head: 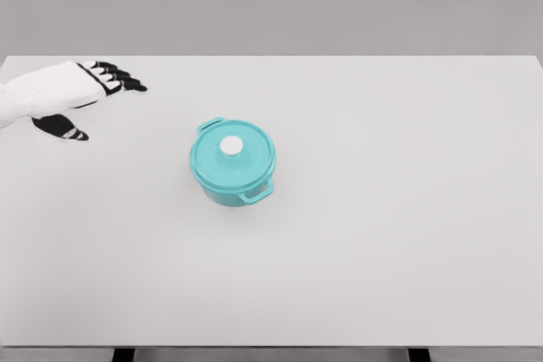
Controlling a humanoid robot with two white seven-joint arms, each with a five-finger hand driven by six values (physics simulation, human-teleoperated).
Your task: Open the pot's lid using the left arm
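White table [407, 235], grey wall behind. Teal pot [232, 163], lid [232, 147] on, centre; left hand [81, 91] upper left, fingers spread, empty, well apart.

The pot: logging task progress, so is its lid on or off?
On. The teal lid with its white knob sits flush on the pot; the left hand is apart from it.

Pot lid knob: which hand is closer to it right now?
Left. The left hand is open, up and to the left of the white knob on the teal pot, well apart from it. The right hand is not in view, so only the left can be placed.
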